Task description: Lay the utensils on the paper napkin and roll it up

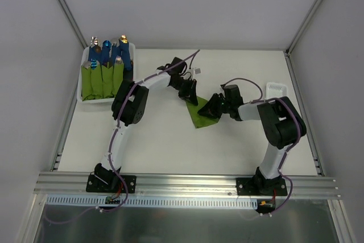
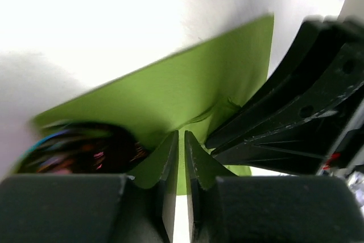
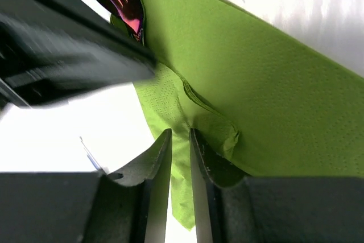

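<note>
Tearing is the main risk: both tools work the same thin napkin [image 1: 200, 115] from opposite sides, and a pull by either could rip or crumple it. The left tool [image 2: 181, 136] is clenched to a slit on a raised flap of the paper. The right tool [image 3: 180, 133] stands a slit apart at a puckered fold, and we cannot tell whether it grips. The utensils [image 3: 122, 1] lie against the napkin just beside the left tool, and we judge that a lifted edge could spill them onto the counter [image 1: 170, 146] or leave the roll loose. The tools, nearly touching, could also knock together. The napkin lies mid-counter, beneath and between both tools' tips
</note>
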Motion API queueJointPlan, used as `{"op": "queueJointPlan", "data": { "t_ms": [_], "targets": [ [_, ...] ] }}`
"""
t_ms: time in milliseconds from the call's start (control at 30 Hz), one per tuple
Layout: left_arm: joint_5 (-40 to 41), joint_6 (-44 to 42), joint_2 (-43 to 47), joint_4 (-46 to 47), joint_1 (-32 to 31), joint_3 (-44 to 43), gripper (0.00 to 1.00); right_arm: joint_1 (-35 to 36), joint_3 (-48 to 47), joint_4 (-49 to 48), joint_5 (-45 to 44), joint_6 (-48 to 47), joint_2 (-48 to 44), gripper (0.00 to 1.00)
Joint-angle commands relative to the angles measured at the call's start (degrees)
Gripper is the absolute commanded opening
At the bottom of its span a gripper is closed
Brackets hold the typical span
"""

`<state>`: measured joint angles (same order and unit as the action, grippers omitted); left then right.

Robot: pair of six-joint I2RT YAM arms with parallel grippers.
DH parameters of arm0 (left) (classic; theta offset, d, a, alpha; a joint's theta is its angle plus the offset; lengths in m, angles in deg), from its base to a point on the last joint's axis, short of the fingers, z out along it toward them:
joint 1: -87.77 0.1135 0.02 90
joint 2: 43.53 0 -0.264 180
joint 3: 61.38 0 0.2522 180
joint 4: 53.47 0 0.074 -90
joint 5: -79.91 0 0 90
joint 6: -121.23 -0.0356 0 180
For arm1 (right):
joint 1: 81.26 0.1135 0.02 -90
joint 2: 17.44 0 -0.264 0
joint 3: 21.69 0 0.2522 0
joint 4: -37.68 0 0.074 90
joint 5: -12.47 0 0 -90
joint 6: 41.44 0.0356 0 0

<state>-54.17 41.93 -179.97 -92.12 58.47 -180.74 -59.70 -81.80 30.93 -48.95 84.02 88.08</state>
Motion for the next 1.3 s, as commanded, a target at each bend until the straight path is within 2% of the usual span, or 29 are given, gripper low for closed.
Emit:
{"op": "queueJointPlan", "data": {
  "t_ms": [0, 100, 133, 233, 333, 467, 533, 733, 1033, 1267],
  "targets": [
    [-2.2, 8.2, 6.8, 2.6, 3.5, 0.7, 0.10, 1.3, 5.2, -2.4, -6.4, 6.3, -0.2, 0.23],
    [-1.8, 11.9, 13.0, 8.5, 4.0, 8.5, 0.12, 1.6, 7.9, -7.0, -8.4, 9.8, -0.2, 0.23],
    [-3.1, 13.3, 15.8, 13.2, 4.4, 13.8, 0.13, 1.8, 8.5, -8.1, -9.4, 12.1, -0.1, 0.23],
    [-5.8, 19.2, 18.4, 19.9, 4.6, 22.8, 0.13, 2.0, 10.9, -12.2, -11.2, 16.2, 0.1, 0.23],
    [-8.7, 25.8, 18.8, 30.7, 4.7, 30.2, 0.11, 2.1, 11.6, -14.7, -11.6, 17.4, 1.0, 0.23],
    [-9.5, 33.8, 17.4, 44.7, 4.5, 35.5, 0.10, 2.1, 11.1, -14.9, -11.0, 17.7, 2.5, 0.22],
    [-8.9, 38.3, 16.1, 48.0, 4.5, 36.7, 0.10, 2.1, 11.2, -14.9, -11.2, 17.7, 2.8, 0.22],
    [-4.0, 44.9, 15.1, 56.6, 4.2, 40.4, 0.17, 2.2, 10.4, -13.7, -11.5, 17.2, 2.7, 0.20],
    [-2.9, 48.8, 11.9, 59.6, 3.8, 38.9, 0.12, 2.2, 9.0, -10.6, -11.9, 15.3, 2.0, 0.17],
    [-0.7, 46.8, 10.7, 55.5, 3.4, 38.3, 0.08, 2.1, 8.1, -9.2, -11.7, 14.4, 2.0, 0.15]
  ]
}}
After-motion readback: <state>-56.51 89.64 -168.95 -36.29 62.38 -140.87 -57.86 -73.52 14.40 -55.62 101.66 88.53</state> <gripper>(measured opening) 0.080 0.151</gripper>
